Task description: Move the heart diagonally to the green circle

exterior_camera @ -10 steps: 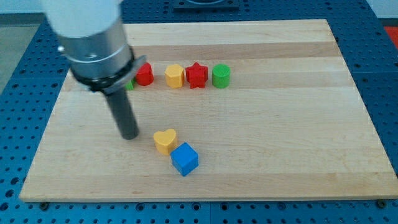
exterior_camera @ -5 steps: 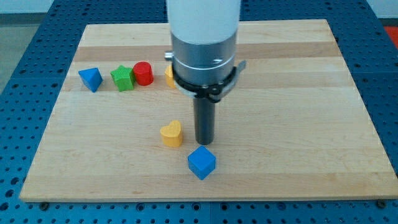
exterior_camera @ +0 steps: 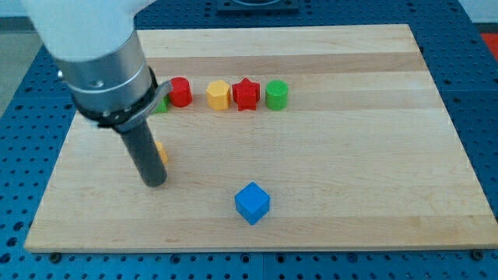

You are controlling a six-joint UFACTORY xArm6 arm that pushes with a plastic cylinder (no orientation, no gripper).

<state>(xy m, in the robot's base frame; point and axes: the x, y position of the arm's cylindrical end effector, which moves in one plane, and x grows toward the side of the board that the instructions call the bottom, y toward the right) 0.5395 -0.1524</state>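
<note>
Our tip (exterior_camera: pixel 155 183) grips nothing and sits touching the yellow heart (exterior_camera: pixel 161 152), which peeks out just right of the rod, far down-left of the green circle (exterior_camera: pixel 276 94), so we judge the push runs up-right.

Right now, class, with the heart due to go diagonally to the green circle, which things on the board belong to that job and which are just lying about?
In the job:
- yellow heart, mostly hidden behind the rod
- green circle
- my tip, just below the heart

Lying about:
- blue cube
- red star
- yellow hexagon
- red cylinder
- green block, mostly hidden
</note>
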